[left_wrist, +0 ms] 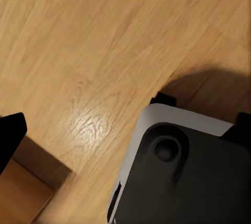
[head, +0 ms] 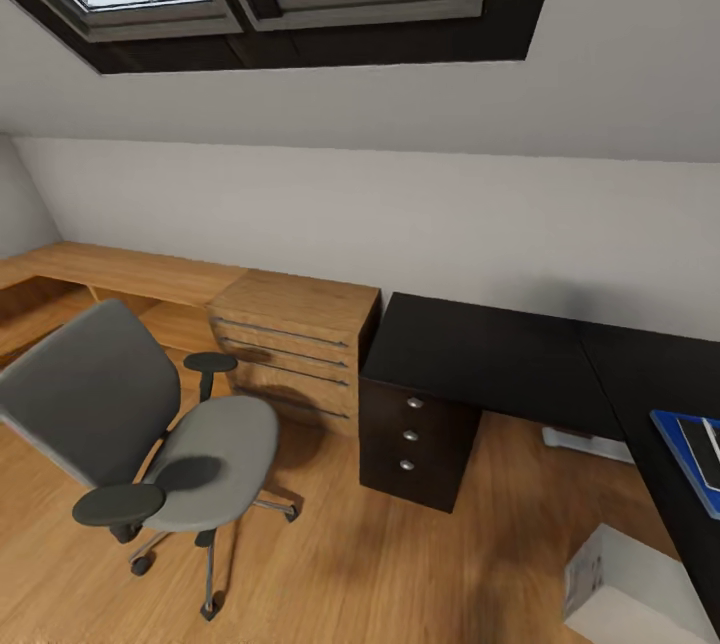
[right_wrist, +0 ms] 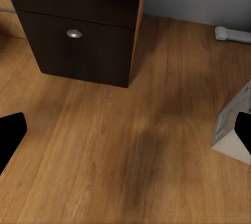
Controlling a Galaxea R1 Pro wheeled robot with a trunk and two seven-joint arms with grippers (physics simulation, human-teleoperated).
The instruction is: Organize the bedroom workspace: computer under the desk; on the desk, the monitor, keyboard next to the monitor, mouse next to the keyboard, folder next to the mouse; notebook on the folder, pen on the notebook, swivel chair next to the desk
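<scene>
The grey swivel chair [head: 150,434] stands on the wooden floor at the left, apart from the black desk [head: 480,349]; nothing lies on its seat. A blue folder [head: 685,454] lies on the desk at the right edge of the head view, with a dark flat thing [head: 706,449] on it, cut off by the frame. The white computer [head: 620,589] [right_wrist: 232,130] stands on the floor by the desk. My left gripper [left_wrist: 125,132] hangs open over the floor beside my own base [left_wrist: 183,182]. My right gripper [right_wrist: 125,132] is open above the floor near the desk's drawers [right_wrist: 78,25].
A wooden drawer unit [head: 295,344] stands against the desk's dark drawer block [head: 415,434]. A long low wooden shelf [head: 110,274] runs along the sloped wall at the left. A white object [right_wrist: 235,35] lies on the floor by the wall.
</scene>
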